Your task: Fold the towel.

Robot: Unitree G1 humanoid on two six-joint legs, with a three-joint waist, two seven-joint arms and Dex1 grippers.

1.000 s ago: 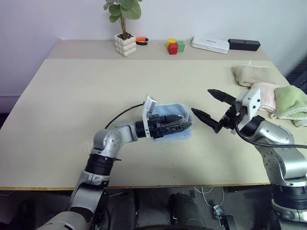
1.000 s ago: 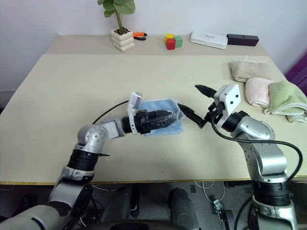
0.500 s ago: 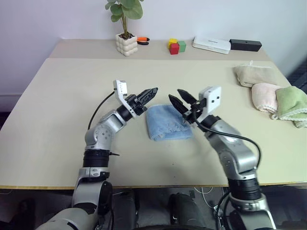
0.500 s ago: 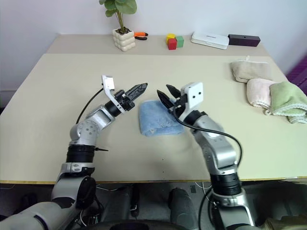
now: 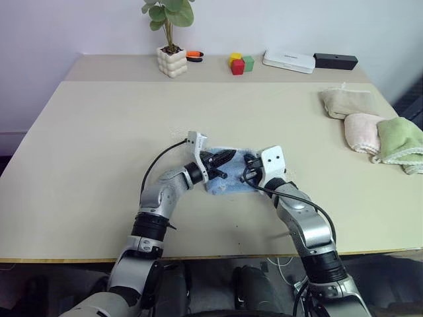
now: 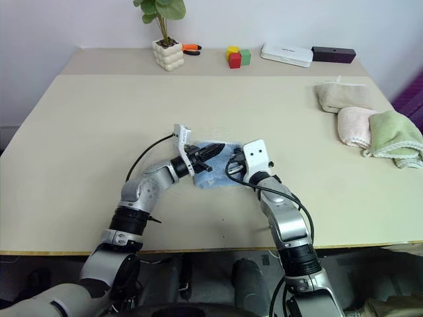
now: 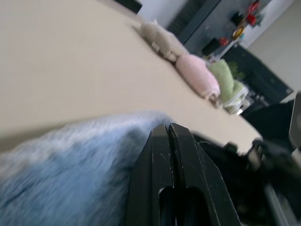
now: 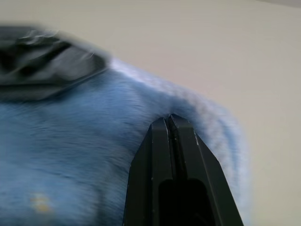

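Head stereo pair: high, looking forward and down over the beige rectangular table [image 5: 86, 145]; both share the whole tabletop.
Left wrist: low, close, facing the light blue terry towel [image 7: 70, 188].
Right wrist: close on that towel.

Bystanders around the beige table [image 5: 99, 132]

Along the table's far edge stand a potted plant [image 5: 171, 36] in a knobbly white pot, an orange-handled tool [image 5: 195, 55] just beside that pot, then yellow, red and green blocks [image 5: 241, 63], a flat white box [image 5: 289, 61] and a black bar-shaped box [image 5: 336, 61] touching its end. Near the table's right edge lie three folded towels, beige [image 5: 347, 102] farthest, pink [image 5: 365, 132] next, green [image 5: 400, 140] overlapping the pink.
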